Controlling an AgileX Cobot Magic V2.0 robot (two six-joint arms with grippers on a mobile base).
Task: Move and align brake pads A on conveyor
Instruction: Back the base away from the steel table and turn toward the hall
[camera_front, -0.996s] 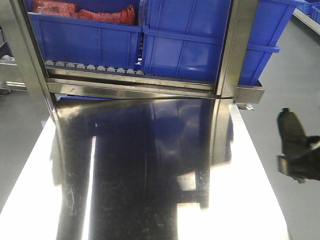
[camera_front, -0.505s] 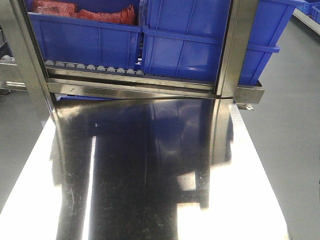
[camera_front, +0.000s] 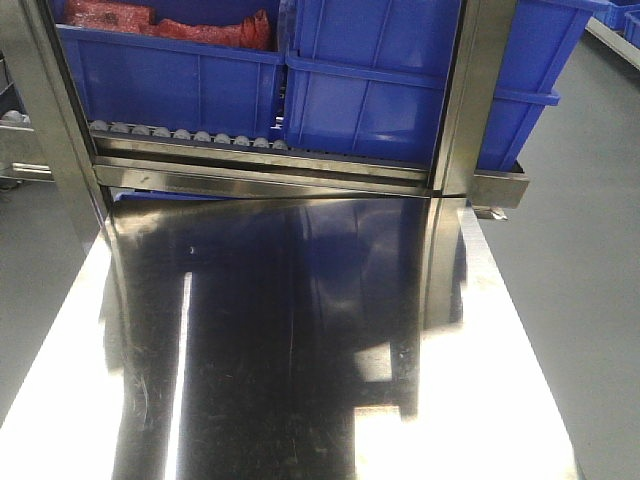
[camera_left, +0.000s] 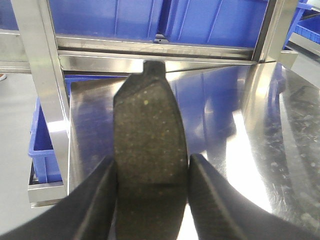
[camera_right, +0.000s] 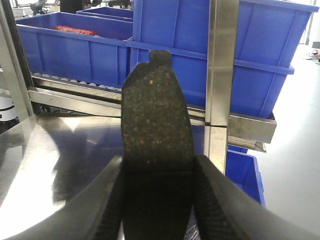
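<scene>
L: left gripper (camera_left: 152, 161) clenched on nothing, you see steel table (camera_left: 280, 150) behind it | R: right gripper (camera_right: 159, 160) clenched on nothing, blue bins (camera_right: 260, 60) behind it

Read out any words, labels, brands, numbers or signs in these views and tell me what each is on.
No readable text in any view.
The blue bins, the steel table and the rack frame are unmarked.
The left gripper's closed fingers and the right gripper's closed fingers show only speckles.
Red contents of one bin: too blurred to tell.
</scene>
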